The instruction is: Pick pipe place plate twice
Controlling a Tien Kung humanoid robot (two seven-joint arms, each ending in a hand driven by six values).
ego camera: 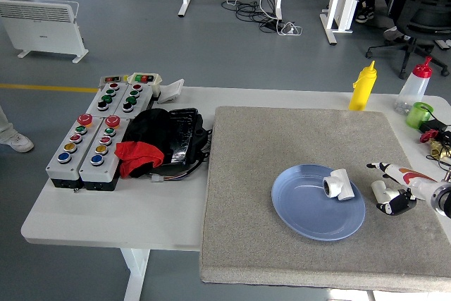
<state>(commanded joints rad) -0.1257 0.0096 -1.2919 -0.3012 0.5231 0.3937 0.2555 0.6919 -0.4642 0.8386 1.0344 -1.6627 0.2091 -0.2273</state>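
Fingers (390, 204) of the right hand (405, 189) are still open at a second pipe (381, 191) beside the plate (317, 201); a loose grip could drop it short.

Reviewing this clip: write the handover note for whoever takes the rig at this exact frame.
Right hand: at the table's right edge, fingers still open at a second white pipe fitting on the grey mat, just right of the plate.
Left hand: not in view.
Blue plate: on the mat, with one white pipe fitting lying on its right rim area.
Done: first pipe on the plate.
Left: lift the second fitting and set it on the plate.
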